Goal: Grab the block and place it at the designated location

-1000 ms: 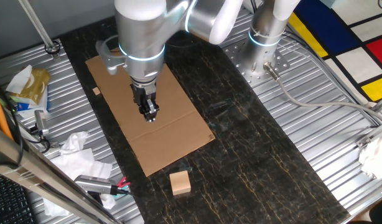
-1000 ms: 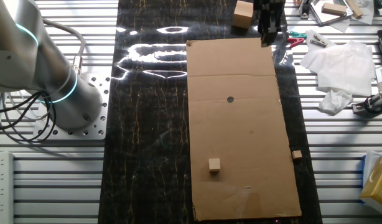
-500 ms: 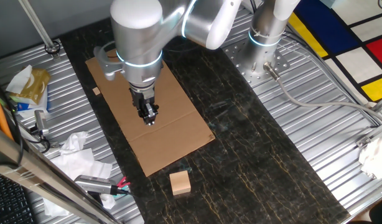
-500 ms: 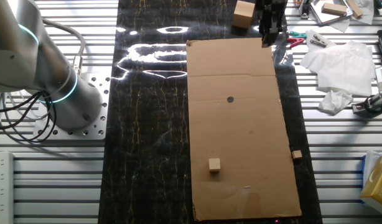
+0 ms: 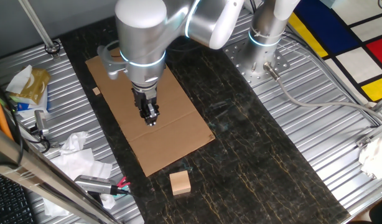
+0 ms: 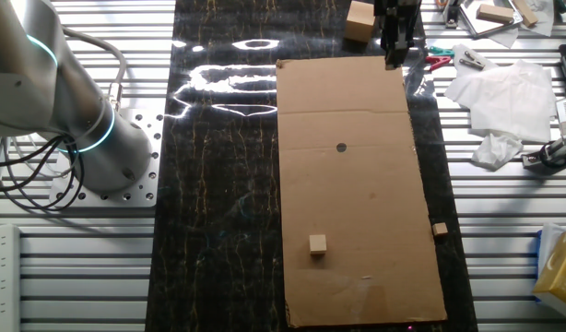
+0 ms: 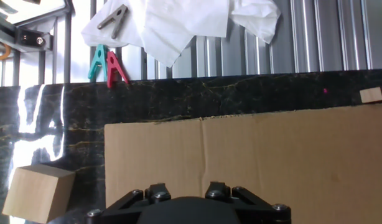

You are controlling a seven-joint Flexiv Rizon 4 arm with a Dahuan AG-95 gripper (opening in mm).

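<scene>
The block, a pale tan wooden cube, sits on the dark mat just off the near end of the cardboard sheet. It also shows in the other fixed view and at the lower left of the hand view. My gripper hangs above the sheet's end near the block, also seen in the other fixed view, its fingers partly open and empty. The black dot lies mid-sheet, away from the gripper. The hand view shows only the gripper's base, not the fingertips.
A much smaller tan cube rests on the sheet's other end. A tiny tan chip lies on the mat beside the sheet. Crumpled tissue, red and teal clips and tools sit on the ribbed table past the mat.
The gripper has shifted only slightly above the sheet's end. The block and the other things have not moved.
</scene>
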